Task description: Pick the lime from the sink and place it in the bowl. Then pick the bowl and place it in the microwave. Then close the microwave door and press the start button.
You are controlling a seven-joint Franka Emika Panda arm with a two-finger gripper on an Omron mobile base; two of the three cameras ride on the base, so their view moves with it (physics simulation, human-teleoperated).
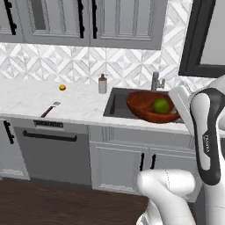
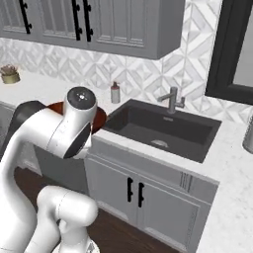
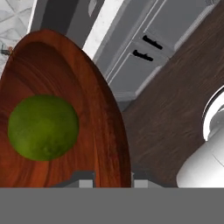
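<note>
In the left base view the bowl (image 1: 149, 107) is tilted over the sink (image 1: 115, 104), lifted from the counter (image 1: 30, 99), and the lime (image 1: 161, 105) lies inside it toward 3 o'clock. The arm (image 1: 208, 132) covers the bowl's right edge, so the grip is hidden here. Behind the sink stands the faucet (image 1: 156, 81); a soap bottle (image 1: 103, 83) is at 9 o'clock of the sink, and a small orange thing (image 1: 62, 87) lies further left, well apart.

In the right base view the sink (image 2: 163, 129) is at the centre, with the faucet (image 2: 172, 100) at 12 o'clock of it. The arm (image 2: 59, 131) hides most of the bowl (image 2: 100, 118); a red-brown edge shows beside the elbow.

In the hand view the gripper (image 3: 113, 180) is clamped on the rim of the bowl (image 3: 100, 113), one finger on each side. The lime (image 3: 43, 127) rests inside at 9 o'clock. Cabinet doors (image 3: 144, 48) and dark floor (image 3: 175, 105) lie beyond.
</note>
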